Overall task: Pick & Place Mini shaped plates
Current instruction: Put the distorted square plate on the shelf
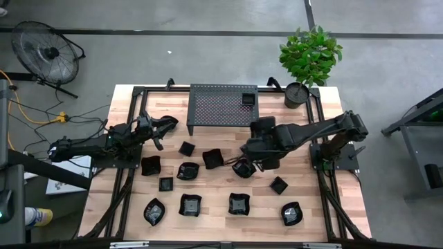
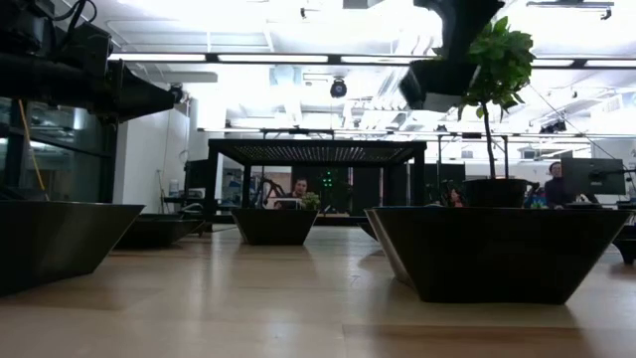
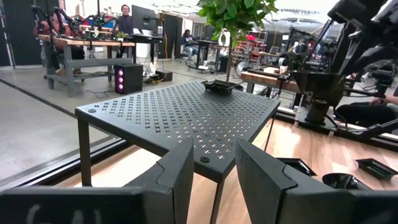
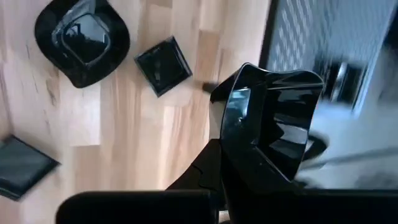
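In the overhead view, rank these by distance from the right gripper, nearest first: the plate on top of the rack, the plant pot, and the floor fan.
From the right gripper, which holds a plate:
1. Plate on the rack, straight up the picture on the rack's right end.
2. Plant pot, at the table's far right corner.
3. Floor fan, off the table, far upper left.

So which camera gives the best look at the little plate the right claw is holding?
The right wrist view: the held plate is right of centre, its glossy rim clear, pinched by the right claw. The high view shows it only as a small dark shape beneath the arm. The low and left wrist views do not show it clearly.
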